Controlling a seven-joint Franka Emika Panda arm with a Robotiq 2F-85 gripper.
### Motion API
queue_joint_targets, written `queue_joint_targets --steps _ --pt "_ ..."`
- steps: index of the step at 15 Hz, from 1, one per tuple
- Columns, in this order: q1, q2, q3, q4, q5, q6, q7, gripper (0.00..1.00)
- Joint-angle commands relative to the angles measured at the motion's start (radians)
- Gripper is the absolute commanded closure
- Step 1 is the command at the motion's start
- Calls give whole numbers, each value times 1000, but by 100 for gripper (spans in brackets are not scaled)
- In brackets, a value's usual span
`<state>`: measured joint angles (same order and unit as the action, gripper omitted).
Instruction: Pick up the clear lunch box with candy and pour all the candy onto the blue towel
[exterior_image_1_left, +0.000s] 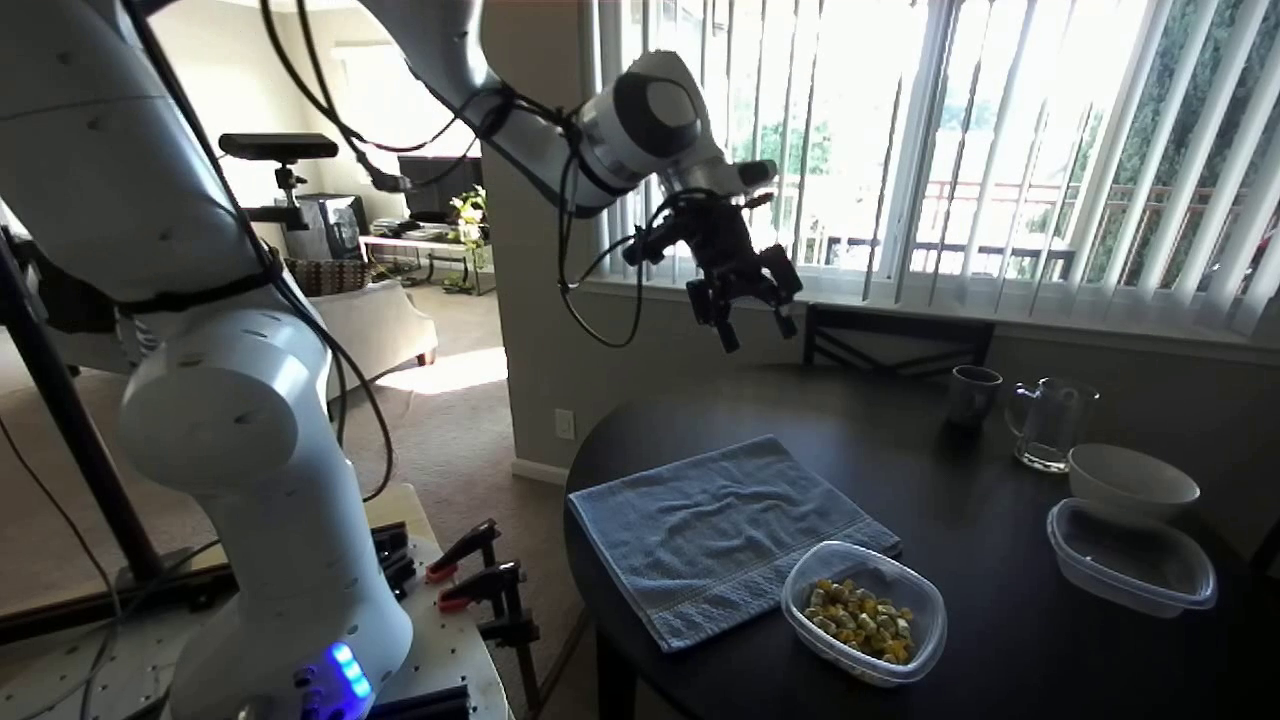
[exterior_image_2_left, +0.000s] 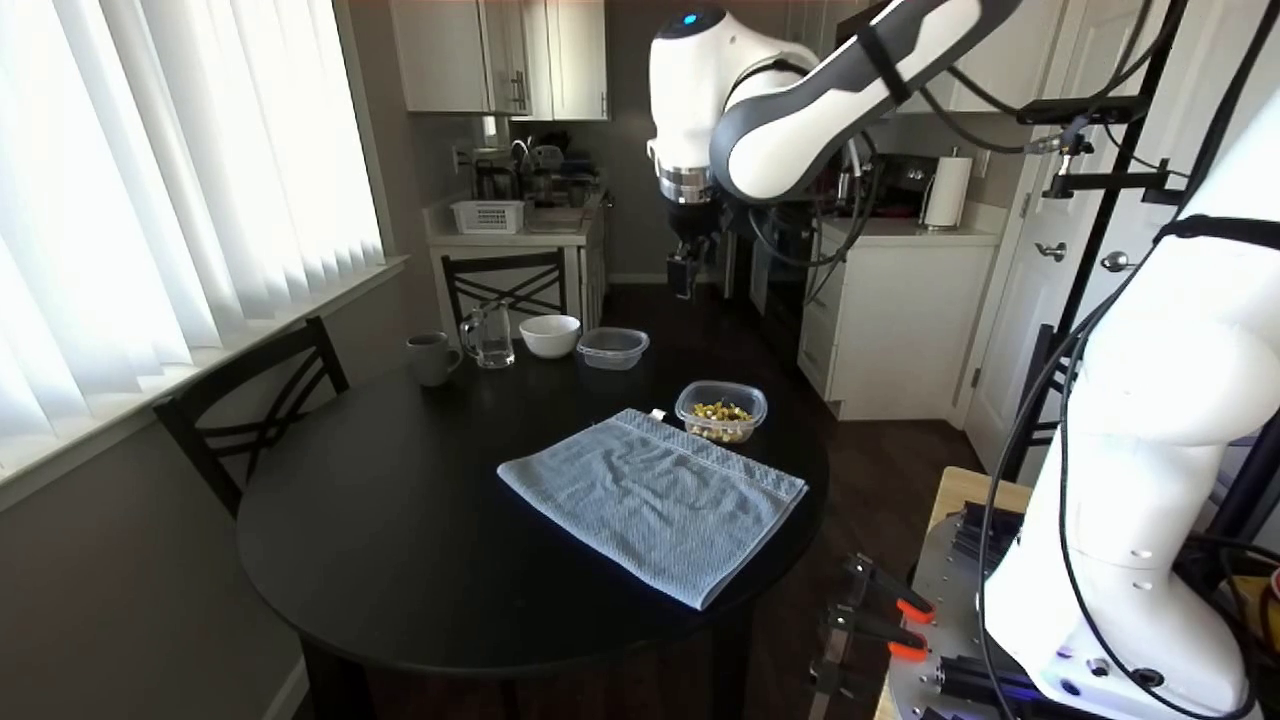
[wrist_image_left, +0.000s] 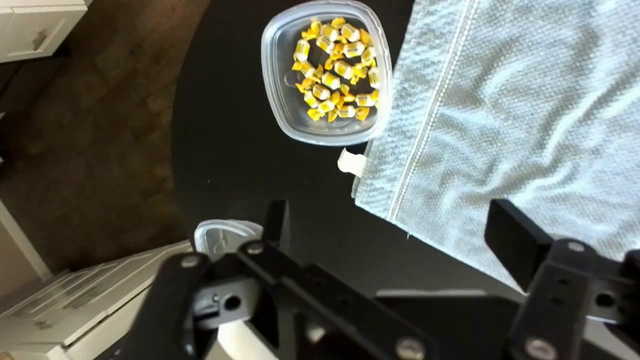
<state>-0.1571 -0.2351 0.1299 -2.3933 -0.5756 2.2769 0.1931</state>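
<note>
The clear lunch box (exterior_image_1_left: 912, 572) stands upright on the dark table, beside the blue towel's hemmed edge. It also shows in an exterior view (exterior_image_2_left: 692, 408) and in the wrist view (wrist_image_left: 281, 65). The candy (wrist_image_left: 342, 69), yellow and white wrapped pieces, lies in the box and shows in both exterior views (exterior_image_1_left: 860, 622) (exterior_image_2_left: 722, 412). The blue towel (exterior_image_1_left: 720, 535) lies flat with wrinkles, also in an exterior view (exterior_image_2_left: 650, 500) and the wrist view (wrist_image_left: 500, 125). My gripper (exterior_image_1_left: 757, 334) is open and empty, high above the table; its fingers (wrist_image_left: 395, 225) are spread apart and touch nothing.
A second clear container (exterior_image_1_left: 1130, 598), a white bowl (exterior_image_1_left: 1130, 480), a glass mug (exterior_image_1_left: 1055, 425) and a grey mug (exterior_image_1_left: 972, 395) stand at the table's far side from the robot. Chairs (exterior_image_2_left: 255, 410) stand at the table. Clamps (exterior_image_2_left: 870, 625) sit at the robot base's edge.
</note>
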Motion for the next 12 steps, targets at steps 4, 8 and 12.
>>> queue_joint_targets --steps 4,8,12 --pt "9 315 -192 188 151 -10 -449 0" --pt "11 392 -218 149 161 -7 -546 0" --pt "3 498 -232 133 167 29 -495 0"
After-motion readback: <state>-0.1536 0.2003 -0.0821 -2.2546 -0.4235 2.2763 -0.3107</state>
